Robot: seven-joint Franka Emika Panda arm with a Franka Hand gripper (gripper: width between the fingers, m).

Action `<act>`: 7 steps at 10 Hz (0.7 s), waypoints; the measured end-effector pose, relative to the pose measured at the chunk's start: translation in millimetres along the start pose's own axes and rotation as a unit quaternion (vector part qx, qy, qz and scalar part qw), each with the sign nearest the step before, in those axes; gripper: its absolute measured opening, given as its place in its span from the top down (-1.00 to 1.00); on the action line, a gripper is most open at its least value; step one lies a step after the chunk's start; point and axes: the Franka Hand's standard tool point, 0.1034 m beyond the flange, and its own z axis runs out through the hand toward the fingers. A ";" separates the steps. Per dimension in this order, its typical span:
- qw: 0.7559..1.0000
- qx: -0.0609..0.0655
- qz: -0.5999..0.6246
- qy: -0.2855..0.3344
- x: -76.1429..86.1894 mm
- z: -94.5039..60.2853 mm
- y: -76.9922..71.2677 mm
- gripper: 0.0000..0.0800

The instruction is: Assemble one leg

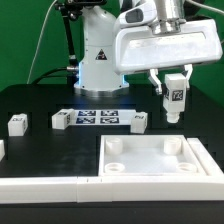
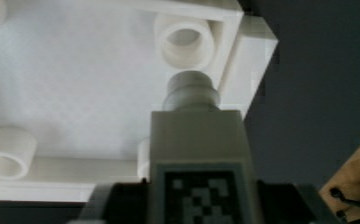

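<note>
Claw [image 1: 176, 88] clamped on leg [image 1: 175, 108], above white panel [image 1: 150, 168]

No readable text, numbers; leg [image 1: 176, 100], marker board [image 1: 97, 117] carry only black-white code patterns.

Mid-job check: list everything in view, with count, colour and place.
held leg: one, white with tag, in the pincer over the tabletop panel.
loose legs: three, white, on the table, two at the exterior view's left of the marker board, one at its right.
tabletop panel: one, white, near side, exterior view's right.
marker board: one, white with black tags, table centre.
ledge: one, white, near edge.
table: one, black.
arm: one, white, at the back.
pincer: one, white, shut on the held leg.
</note>
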 end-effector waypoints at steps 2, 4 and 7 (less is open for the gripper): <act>1.000 -0.002 -0.013 0.010 27.7 20.5 13.7 0.27; 1.000 0.002 -0.010 0.018 62.3 37.8 16.3 0.27; 1.000 0.004 -0.012 0.024 80.0 49.5 21.1 0.27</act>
